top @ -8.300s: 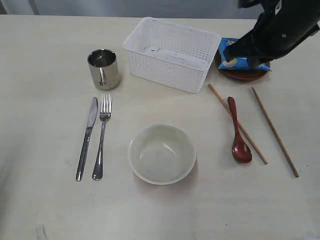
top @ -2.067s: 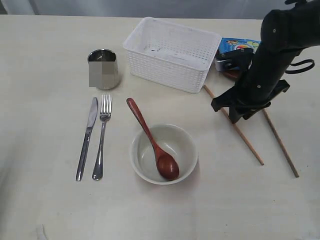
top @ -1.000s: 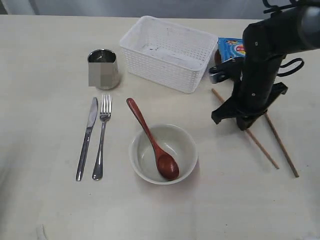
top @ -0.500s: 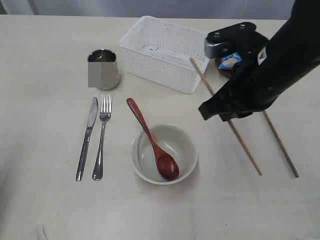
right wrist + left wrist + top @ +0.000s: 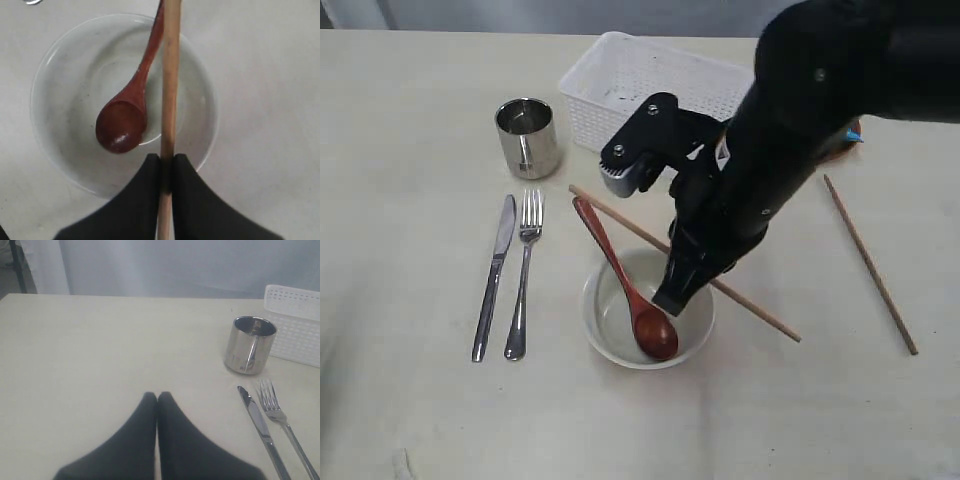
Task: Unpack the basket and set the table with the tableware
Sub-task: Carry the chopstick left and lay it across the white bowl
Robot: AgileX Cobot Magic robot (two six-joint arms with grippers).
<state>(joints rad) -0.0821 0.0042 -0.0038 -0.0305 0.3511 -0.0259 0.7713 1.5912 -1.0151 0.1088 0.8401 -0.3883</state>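
Right end effector [image 5: 166,161] grasping chopstick [image 5: 170,75] | change: lifted off bench [image 5: 420,420], now over bowl [image 5: 592,325] beside spoon [image 5: 615,265] | other chopstick [image 5: 869,263] on bench, pairing pending | left end effector [image 5: 157,397] clenched, empty.

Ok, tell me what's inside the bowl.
The wooden spoon lies in the bowl, handle over the rim. The held chopstick crosses above it; the right fingers cover some rim.

Left hand [image 5: 157,396] fingers pressed together. Right arm [image 5: 800,120] stretched across middle, right hand [image 5: 166,160] pinching chopstick [image 5: 170,75].
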